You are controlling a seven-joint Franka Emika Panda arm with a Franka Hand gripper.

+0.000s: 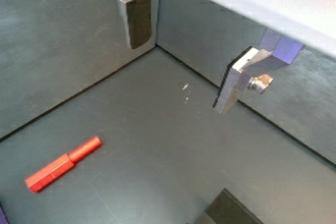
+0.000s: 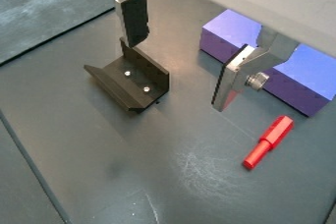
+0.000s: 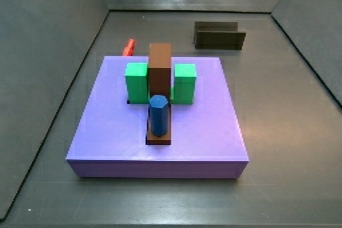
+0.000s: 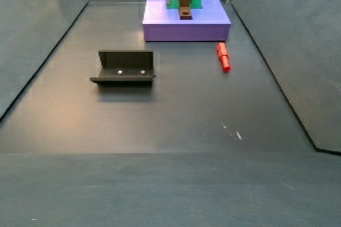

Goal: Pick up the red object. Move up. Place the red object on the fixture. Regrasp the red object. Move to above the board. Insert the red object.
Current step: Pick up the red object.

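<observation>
Gripper (image 2: pixel 178 56) w/ flat silver plate fingers (image 2: pixel 133 17), dark pads, small round screw on one.

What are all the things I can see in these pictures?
red object: one, bright red, lying on the floor beside the board, nothing touching it.
fixture: one, dark olive-black, standing on the floor apart from the board.
board: one, lavender-purple, flat on the floor.
green blocks: two, green, on the board, either side of the brown bar.
brown bar: one, brown, along the board's middle.
blue cylinder: one, blue, upright on the board.
gripper: one, silver fingers with dark pads, open and empty, above the floor.
</observation>
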